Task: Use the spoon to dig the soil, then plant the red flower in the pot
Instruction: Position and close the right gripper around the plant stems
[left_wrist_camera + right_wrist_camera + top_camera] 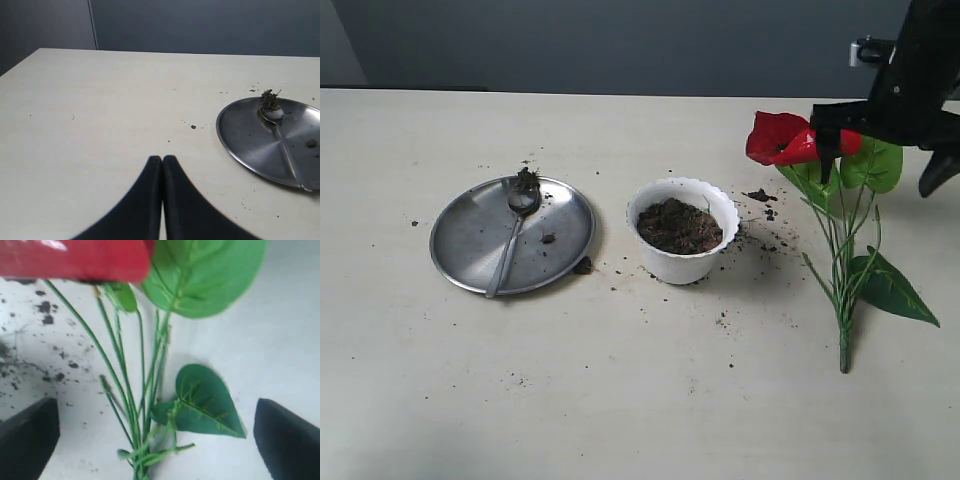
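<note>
Table bearing pot at centre; spoon lying at 9 o'clock; flower at 3, right gripper hovering wide open, empty; left gripper closed, empty.

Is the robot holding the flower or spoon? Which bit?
Nothing. The right claw is open over the flower stems; the left claw is shut, empty. The spoon lies on the plate.
</note>
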Tool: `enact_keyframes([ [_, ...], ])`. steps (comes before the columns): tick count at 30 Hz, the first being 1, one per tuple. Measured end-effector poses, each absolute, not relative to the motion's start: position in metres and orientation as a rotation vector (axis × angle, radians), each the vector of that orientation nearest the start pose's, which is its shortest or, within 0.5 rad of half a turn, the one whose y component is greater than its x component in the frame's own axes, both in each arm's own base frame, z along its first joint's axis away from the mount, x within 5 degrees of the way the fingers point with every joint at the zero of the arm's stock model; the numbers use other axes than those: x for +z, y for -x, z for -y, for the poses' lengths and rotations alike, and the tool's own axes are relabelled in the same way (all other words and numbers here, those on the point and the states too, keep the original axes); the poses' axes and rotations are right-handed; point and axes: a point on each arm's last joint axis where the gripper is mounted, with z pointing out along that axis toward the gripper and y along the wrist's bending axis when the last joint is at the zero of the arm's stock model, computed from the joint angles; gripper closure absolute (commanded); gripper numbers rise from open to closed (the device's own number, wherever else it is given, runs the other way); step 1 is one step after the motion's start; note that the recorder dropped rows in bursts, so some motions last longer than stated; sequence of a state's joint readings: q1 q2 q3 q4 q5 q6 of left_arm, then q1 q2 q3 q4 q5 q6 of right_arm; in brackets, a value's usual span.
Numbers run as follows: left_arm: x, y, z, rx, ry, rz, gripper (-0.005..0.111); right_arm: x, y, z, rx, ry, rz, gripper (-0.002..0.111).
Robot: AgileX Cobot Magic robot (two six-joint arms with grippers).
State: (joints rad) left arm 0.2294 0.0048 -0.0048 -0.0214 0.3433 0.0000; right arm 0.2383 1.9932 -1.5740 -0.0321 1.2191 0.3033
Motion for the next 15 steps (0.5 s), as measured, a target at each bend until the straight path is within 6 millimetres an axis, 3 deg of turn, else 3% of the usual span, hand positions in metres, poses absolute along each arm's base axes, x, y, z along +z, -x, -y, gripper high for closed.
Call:
enact_keyframes([
  [6, 0.184, -0.052, -0.012, 0.141, 0.223, -1.815, 0.106, 0.193, -0.367, -0.086, 0.041, -0.086, -3.149, 0.005],
  [15, 0.184, -0.052, -0.012, 0.141, 0.223, -1.815, 0.106, 0.187, -0.372, -0.091, 0.128, 0.039, -3.062, 0.005],
])
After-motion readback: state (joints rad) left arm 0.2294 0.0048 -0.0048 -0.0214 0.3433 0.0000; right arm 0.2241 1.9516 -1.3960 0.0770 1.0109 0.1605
